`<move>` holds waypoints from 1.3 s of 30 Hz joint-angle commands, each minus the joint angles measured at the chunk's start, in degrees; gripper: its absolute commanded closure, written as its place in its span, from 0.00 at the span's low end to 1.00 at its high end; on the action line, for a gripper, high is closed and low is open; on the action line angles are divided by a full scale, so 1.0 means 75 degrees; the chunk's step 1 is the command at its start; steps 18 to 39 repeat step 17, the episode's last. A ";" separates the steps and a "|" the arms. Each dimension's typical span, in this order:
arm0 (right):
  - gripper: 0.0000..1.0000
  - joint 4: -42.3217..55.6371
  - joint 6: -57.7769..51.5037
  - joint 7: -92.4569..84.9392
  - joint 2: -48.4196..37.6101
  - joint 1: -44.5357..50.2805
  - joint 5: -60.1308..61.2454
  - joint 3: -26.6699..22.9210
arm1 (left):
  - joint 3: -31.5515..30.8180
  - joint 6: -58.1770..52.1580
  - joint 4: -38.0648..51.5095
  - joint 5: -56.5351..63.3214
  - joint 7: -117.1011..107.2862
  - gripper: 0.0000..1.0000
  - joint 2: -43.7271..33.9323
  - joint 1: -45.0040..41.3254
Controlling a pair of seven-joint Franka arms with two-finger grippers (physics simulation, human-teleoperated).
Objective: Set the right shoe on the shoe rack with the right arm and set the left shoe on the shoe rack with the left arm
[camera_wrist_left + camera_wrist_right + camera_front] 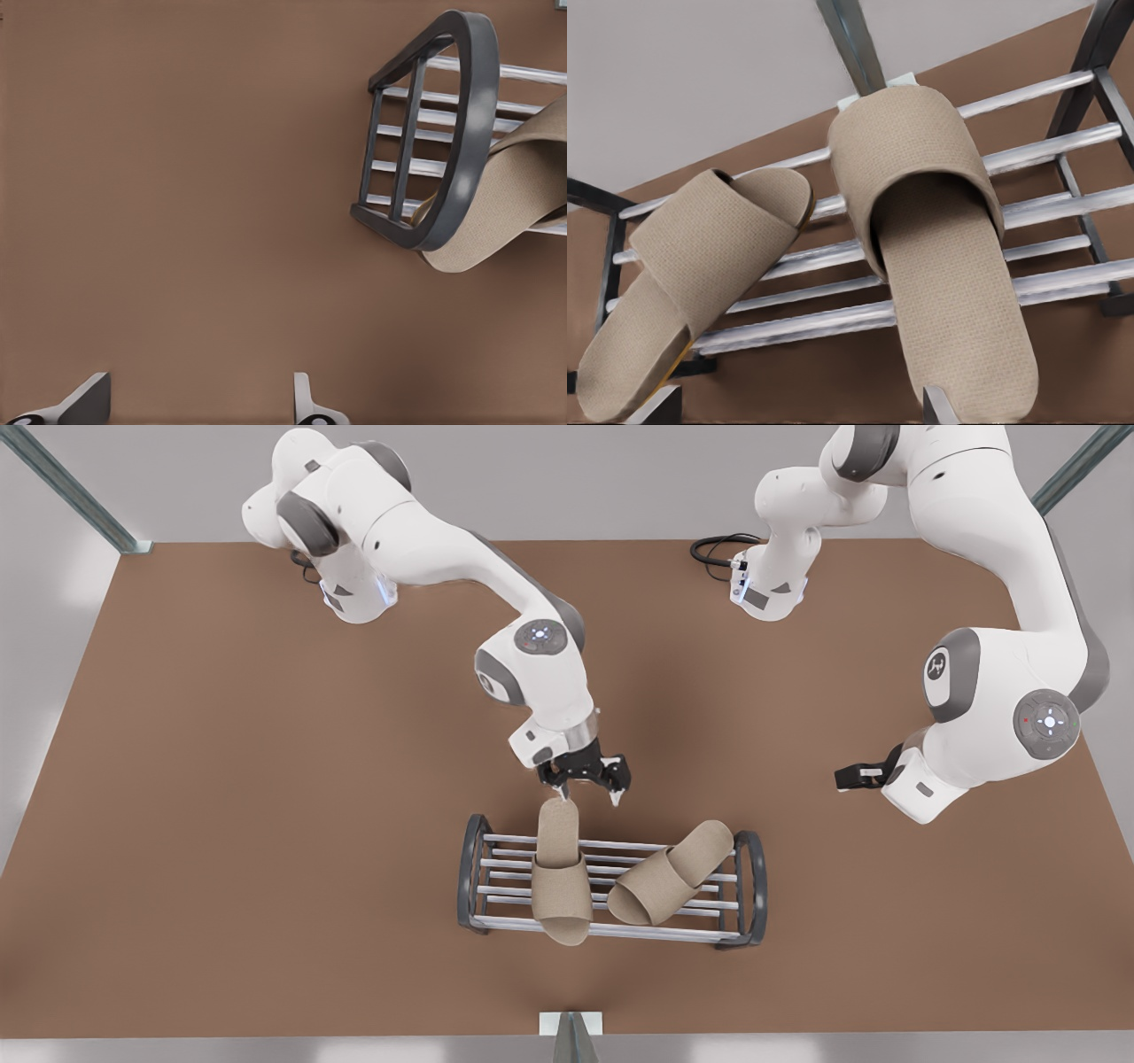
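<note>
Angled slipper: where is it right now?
In the front view, the angled slipper lies tilted across the shoe rack bars at the rack's right end, its toe beside the straight slipper.

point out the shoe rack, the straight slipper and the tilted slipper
shoe rack [475,872], front view, dark end frame on that view's left.
straight slipper [561,886], front view, strap over the toe.
tilted slipper [654,884], front view, its strap.

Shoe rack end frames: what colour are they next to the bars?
Dark grey end frames with silver-white bars; clearest in the left wrist view.
</note>
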 commanded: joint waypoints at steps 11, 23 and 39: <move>0.00 0.1764 -0.5830 -0.5341 -0.1485 -0.4175 0.1452 0.0325 | 0.0001 -0.0010 0.0004 0.0009 0.0092 0.00 -0.0009 -0.0025; 0.00 -0.1654 -0.4745 -0.7745 -0.3510 -0.5089 0.1089 0.0243 | 0.0001 -0.0010 0.0004 0.0009 0.0092 0.00 0.0003 -0.0036; 0.00 -0.1654 -0.4745 -0.7745 -0.3510 -0.5089 0.1089 0.0243 | 0.0001 -0.0010 0.0004 0.0009 0.0092 0.00 0.0003 -0.0036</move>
